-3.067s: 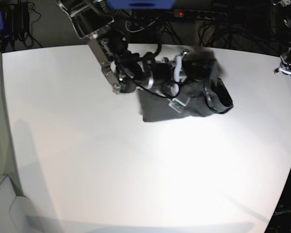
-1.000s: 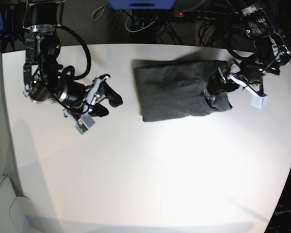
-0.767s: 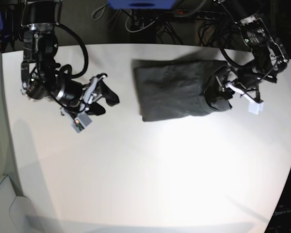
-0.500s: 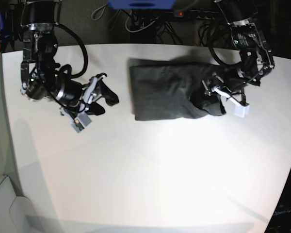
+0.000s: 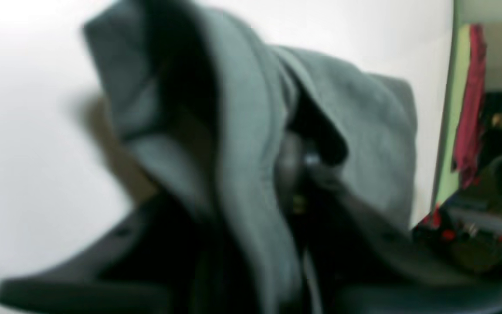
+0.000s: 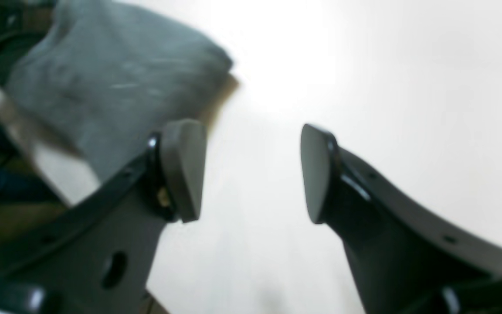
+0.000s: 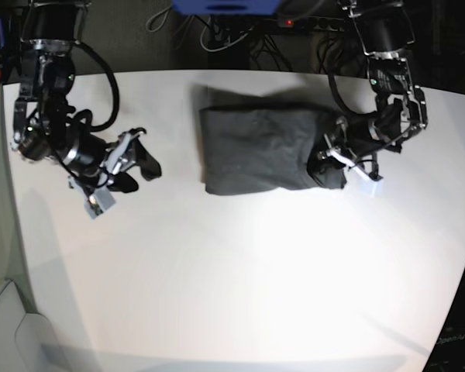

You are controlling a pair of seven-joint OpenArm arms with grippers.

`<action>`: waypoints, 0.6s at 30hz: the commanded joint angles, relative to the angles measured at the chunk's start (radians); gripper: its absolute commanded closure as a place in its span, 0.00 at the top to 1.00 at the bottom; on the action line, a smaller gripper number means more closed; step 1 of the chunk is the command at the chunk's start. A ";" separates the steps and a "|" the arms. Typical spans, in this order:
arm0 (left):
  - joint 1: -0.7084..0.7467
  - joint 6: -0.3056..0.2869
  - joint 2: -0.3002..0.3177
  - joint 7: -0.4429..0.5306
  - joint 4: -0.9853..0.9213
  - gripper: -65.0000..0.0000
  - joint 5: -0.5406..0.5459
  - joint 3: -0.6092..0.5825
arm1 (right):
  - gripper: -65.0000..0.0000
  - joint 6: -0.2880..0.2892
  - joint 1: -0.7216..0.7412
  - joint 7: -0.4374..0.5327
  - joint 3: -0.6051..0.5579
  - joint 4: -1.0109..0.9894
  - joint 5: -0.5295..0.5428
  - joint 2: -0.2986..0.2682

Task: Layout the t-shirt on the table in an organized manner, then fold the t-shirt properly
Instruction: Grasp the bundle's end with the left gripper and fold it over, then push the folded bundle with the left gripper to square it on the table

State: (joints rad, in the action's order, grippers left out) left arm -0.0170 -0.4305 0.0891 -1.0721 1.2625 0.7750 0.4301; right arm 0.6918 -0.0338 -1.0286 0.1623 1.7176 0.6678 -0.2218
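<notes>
Because the t-shirt (image 7: pixel 257 149) is soft, light cotton with no stiffness of its own, I judge it will sag, bunch and drag along the table (image 7: pixel 240 263) rather than slide as 1 piece, so it is best taken by an edge or corner, at the hem, a shoulder or a sleeve seam, pinching through as few layers as the step needs. It lies as a compact dark block toward the far middle of the table, with its end on the base view's right bunched up around the left hand (image 7: pixel 337 159). The left wrist view shows grey folds (image 5: pixel 251 144) draped thickly over that hand and hiding the fingertips; the fabric is gathered at the hand, so it looks to be closing on the cloth, though the blur keeps me from seeing the pinch itself. The right hand (image 6: pixel 251 174) hangs over bare table on the base view's left, well apart from the shirt, its 2 pads (image 6: pixel 181 170) standing wide with nothing between them. Compared with 1 second ago, the left hand has gone from wide over the bunched end to closing on it, and the whole shirt has shifted toward the base view's left, its near-left corner now closer to the table's middle. The right arm has drawn a little further away toward the table's left edge, no wider or narrower than before.
</notes>
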 commanded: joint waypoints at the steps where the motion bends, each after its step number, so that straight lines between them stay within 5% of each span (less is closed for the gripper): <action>1: -0.022 0.002 0.008 -0.006 0.000 0.04 0.002 -0.017 | 0.55 0.006 0.008 0.018 0.026 0.020 0.023 -0.011; 9: -0.174 0.003 0.099 -0.016 -0.039 0.00 0.002 -0.274 | 0.55 0.006 -0.007 -0.023 0.257 0.020 0.023 -0.012; 18: -0.467 0.003 0.223 0.011 -0.040 0.00 -0.073 -0.821 | 0.55 0.006 -0.021 -0.095 0.472 0.020 0.023 -0.046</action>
State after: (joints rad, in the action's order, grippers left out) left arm -0.4557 -0.4240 0.3153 -1.0763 1.2045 0.6811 -0.4068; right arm 0.6918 -0.0616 -1.1408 0.6346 1.7191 0.6678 -0.2546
